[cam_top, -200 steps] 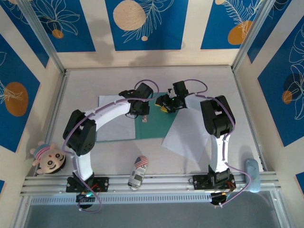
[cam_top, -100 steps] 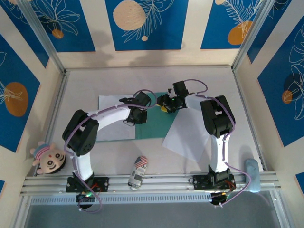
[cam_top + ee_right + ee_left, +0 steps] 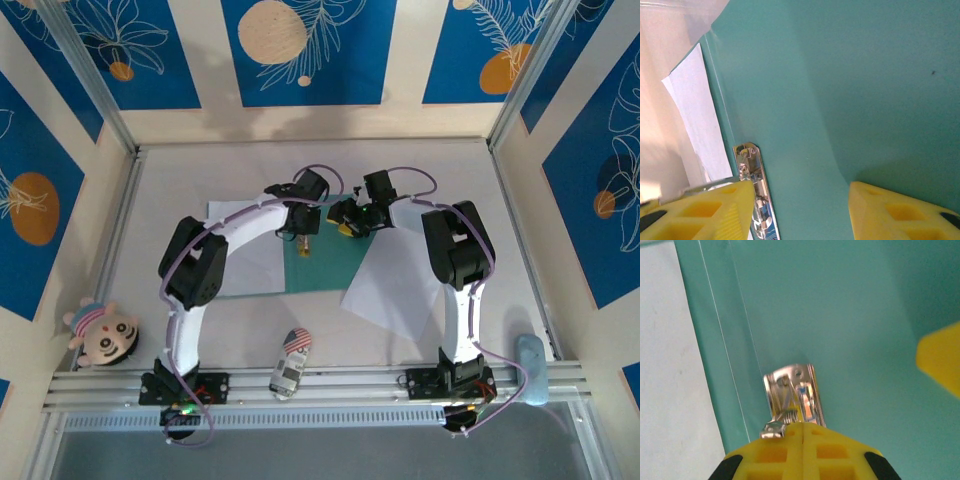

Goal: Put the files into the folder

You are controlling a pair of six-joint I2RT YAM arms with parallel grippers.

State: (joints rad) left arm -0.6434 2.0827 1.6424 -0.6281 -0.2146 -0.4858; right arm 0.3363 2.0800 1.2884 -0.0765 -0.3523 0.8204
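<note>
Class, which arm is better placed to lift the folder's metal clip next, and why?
Left. The left pincer is shut at the metal clip on the folder; the right pincer hangs open beside it.

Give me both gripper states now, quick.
Left gripper: shut, tips at the clip on the folder; grip on it cannot be told.
Right gripper: open over the folder, holding nothing.

A doll (image 3: 100, 333) lies at the table's (image 3: 200, 170) near-left edge, a toy car (image 3: 290, 362) near-centre, a pale-blue object (image 3: 530, 368) near-right.
</note>
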